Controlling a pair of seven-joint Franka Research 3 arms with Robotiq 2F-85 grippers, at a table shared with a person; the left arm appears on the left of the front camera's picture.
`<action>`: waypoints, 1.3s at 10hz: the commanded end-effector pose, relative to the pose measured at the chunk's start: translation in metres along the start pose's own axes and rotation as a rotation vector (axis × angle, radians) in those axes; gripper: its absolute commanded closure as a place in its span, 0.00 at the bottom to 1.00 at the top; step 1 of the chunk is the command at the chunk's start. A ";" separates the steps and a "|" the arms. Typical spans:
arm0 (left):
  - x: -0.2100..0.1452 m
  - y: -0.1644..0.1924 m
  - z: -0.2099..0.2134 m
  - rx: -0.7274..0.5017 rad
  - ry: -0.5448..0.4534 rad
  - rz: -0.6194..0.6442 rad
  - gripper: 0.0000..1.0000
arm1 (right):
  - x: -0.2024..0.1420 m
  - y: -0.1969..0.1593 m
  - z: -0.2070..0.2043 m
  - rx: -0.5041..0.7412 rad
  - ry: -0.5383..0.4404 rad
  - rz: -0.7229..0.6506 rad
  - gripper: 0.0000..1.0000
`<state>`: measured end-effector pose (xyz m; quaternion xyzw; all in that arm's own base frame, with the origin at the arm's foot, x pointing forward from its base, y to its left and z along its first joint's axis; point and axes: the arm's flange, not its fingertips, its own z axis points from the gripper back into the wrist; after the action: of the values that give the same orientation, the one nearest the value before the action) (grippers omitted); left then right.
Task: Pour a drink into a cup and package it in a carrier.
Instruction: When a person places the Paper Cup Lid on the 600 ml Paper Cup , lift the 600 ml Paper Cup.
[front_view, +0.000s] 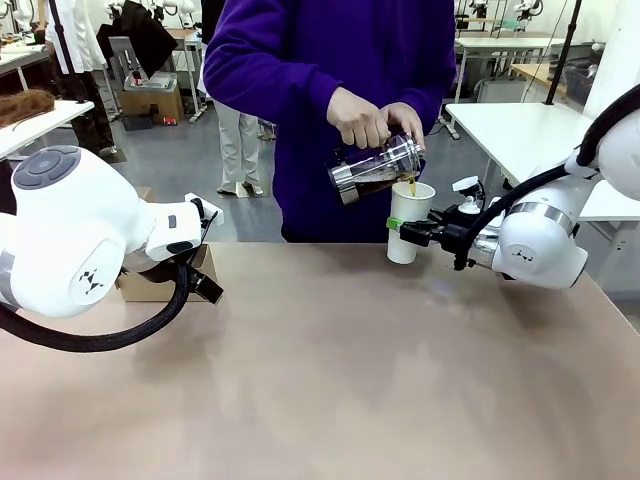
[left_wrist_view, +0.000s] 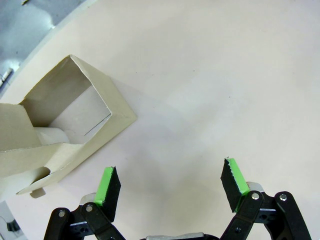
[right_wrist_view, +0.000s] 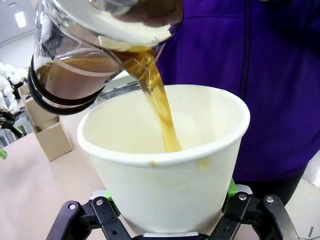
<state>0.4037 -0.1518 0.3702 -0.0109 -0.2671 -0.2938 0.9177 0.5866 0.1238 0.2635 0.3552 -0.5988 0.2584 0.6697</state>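
Observation:
A person in a purple top tilts a glass carafe and pours the brown drink in a thin stream into the white paper cup. The cup is open-topped and stands upright near the table's far edge. My right gripper is shut on the cup's body, with green pads on both sides of the cup. The brown cardboard carrier sits at the table's left, up and to the left of my left gripper. That gripper is open with nothing between its fingers, above bare tabletop.
The person's hands hold the carafe over the cup. The carrier is partly hidden behind my left arm. The tan table has free room across its middle and front. Other white tables stand behind.

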 end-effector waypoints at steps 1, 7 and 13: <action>0.000 0.000 0.000 -0.002 -0.001 0.000 0.00 | -0.001 0.004 -0.001 -0.010 -0.015 -0.016 0.12; 0.000 0.000 0.000 -0.002 -0.001 0.000 0.00 | -0.001 0.004 -0.001 -0.010 -0.015 -0.016 0.12; 0.000 0.000 0.000 -0.002 -0.001 0.000 0.00 | -0.001 0.004 -0.001 -0.010 -0.015 -0.016 0.12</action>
<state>0.4037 -0.1518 0.3702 -0.0109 -0.2671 -0.2938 0.9177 0.5861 0.1238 0.2629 0.3554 -0.5982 0.2582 0.6702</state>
